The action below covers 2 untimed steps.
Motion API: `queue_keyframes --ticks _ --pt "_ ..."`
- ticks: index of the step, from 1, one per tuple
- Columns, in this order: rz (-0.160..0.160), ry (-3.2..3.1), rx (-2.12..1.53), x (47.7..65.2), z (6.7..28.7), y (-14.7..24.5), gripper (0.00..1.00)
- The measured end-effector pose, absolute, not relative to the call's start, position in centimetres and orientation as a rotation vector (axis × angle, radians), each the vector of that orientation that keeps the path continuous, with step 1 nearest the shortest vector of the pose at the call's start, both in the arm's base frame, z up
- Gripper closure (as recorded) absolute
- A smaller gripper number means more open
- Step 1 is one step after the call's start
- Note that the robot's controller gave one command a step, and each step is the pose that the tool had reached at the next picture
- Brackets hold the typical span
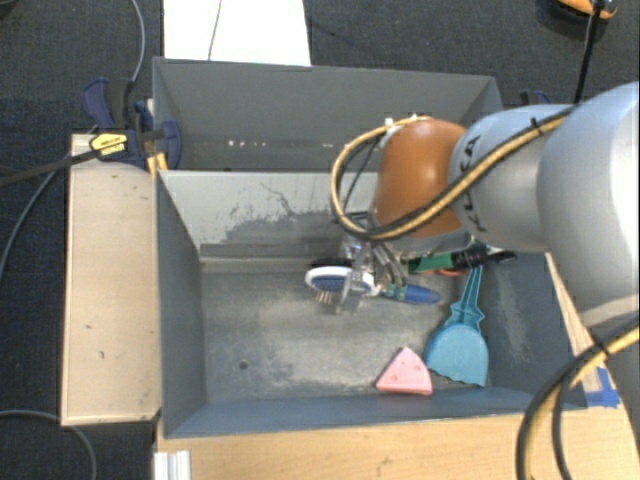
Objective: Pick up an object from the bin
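Arm pose: I see the arm [565,178] coming in from the right, its wrist bent down into the bin [180,308].
Wrist: a smooth, rounded orange cover [420,173], with 1 yellow-and-black cable [345,173] looped around it.
Gripper: the gripper [352,286] is low over the middle of the floor, towards the back wall.
Gripper state: I cannot tell whether it is apart, together or clamped on anything.
Nearest thing: a small white oval brush head with blue bristles [322,279] lies just left of the gripper, touching it or nearly so.
Blue brush handle: slim, lying just right of the gripper.
Scoop [460,346]: pale blue plastic with a flat blade and long handle, at the right front.
Wedge [405,373]: pink, matte and triangular, at the front beside the scoop.
Bin floor: dull, scuffed grey metal.
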<state>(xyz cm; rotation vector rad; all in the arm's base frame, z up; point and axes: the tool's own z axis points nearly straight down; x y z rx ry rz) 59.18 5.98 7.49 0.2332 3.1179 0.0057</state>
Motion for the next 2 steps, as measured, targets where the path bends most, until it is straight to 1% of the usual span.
queue_keyframes --ticks 1,2 --pt "0.004 3.121 0.234 59.1 8.1 5.9 1.0" --pt "0.003 3.128 0.235 58.8 10.3 5.9 1.0"
